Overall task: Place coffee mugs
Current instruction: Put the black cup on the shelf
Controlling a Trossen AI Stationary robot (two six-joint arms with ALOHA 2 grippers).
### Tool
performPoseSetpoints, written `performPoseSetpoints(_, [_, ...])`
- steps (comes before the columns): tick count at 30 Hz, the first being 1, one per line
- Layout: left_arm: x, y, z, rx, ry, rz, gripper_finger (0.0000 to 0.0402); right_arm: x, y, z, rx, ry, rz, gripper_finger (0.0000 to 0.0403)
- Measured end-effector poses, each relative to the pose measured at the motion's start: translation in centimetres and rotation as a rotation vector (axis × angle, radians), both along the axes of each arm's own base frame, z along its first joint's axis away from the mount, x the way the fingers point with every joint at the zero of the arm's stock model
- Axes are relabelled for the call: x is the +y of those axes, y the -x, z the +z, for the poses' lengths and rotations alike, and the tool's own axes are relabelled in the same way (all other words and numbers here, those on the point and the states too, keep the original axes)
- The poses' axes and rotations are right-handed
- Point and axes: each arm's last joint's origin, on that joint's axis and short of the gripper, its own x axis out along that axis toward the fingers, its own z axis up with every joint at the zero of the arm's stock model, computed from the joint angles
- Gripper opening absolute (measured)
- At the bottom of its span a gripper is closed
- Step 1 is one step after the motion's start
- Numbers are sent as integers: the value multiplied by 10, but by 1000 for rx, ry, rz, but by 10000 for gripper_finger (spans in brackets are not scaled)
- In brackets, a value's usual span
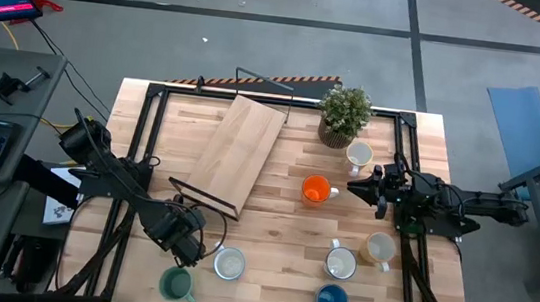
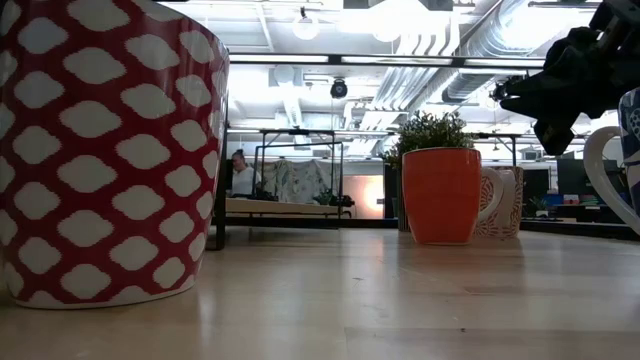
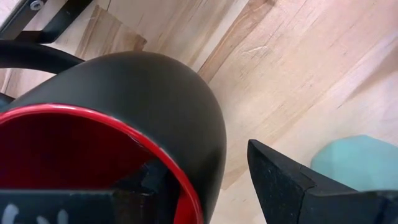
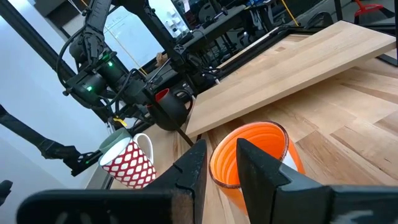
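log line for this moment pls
left claw: part open around dark mug wall, one finger inside | right claw: open, at orange mug, not gripping

A light wooden table (image 1: pixel 270 242) framed by black rails carries the items. A tilted wooden board (image 1: pixel 238 148) is seen at far centre, a potted plant (image 1: pixel 343 115) far right. An orange mug (image 1: pixel 315 189) stands at centre right; a teal mug (image 1: pixel 177 283), white mugs (image 1: pixel 230 263) and a blue mug (image 1: pixel 332 300) are set along the near edge.
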Motion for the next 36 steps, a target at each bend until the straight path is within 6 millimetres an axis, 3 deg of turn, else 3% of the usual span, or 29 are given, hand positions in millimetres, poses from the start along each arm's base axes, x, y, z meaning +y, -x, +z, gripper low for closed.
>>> performPoseSetpoints(15, [5,-4,0,29,41,63,163,0,0,0,0,0,0,74])
performPoseSetpoints(20, [7,-5,0,32,48,31,122,0,0,0,0,0,0,74])
performPoseSetpoints(27, [7,-7,0,42,83,33,16,1,0,0,2,-1,21,74])
performPoseSetpoints(36, [7,-5,0,75,98,44,5,1,0,0,3,-2,27,74])
